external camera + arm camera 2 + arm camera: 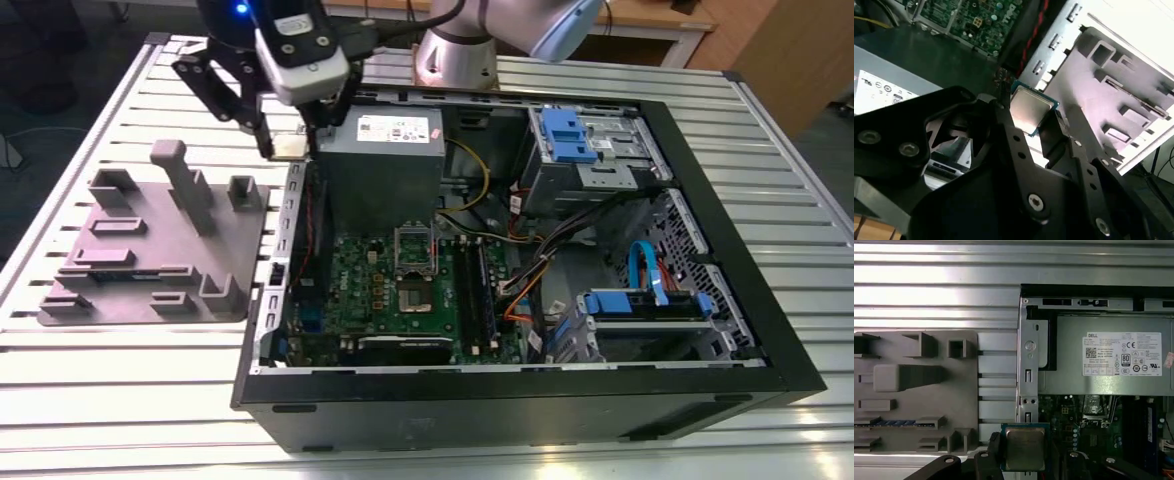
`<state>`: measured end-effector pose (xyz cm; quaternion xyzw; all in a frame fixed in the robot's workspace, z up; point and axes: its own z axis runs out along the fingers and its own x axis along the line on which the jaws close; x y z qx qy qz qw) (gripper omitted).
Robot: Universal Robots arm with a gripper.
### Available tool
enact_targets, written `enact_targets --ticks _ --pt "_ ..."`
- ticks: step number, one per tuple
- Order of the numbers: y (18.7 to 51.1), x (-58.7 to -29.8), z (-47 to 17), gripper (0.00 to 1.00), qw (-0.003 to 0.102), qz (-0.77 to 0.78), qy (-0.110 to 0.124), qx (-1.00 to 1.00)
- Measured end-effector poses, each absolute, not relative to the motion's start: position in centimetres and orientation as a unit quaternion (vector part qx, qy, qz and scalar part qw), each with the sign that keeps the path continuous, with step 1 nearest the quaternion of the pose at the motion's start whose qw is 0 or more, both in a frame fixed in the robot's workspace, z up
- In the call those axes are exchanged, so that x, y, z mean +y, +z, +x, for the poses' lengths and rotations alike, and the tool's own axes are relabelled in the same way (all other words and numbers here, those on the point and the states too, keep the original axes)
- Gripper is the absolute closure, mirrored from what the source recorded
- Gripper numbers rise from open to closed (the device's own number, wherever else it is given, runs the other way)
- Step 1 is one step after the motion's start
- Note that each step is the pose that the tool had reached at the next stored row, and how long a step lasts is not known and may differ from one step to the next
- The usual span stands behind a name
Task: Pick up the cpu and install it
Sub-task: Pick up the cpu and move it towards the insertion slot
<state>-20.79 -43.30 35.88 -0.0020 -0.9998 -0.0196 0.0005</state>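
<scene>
Upper left in the exterior view, the claw [287, 146] was closed on the cpu [284, 151], seemingly by its edges, over the case [507, 410] rim; carrying well meant keeping it level.

a white label [1123, 354] of small print and marks lies on the grey power supply [1069, 360].

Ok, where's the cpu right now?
The cpu is in the hand, over the case edge, between grey tray and power supply, on the exterior view's left.
</scene>
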Motion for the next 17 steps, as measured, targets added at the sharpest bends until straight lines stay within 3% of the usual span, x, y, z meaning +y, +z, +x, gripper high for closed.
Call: enact_targets --ticks 17 --pt "35.8 -43.3 -14.2 0.53 0.002 -0.002 -0.020 -1.000"
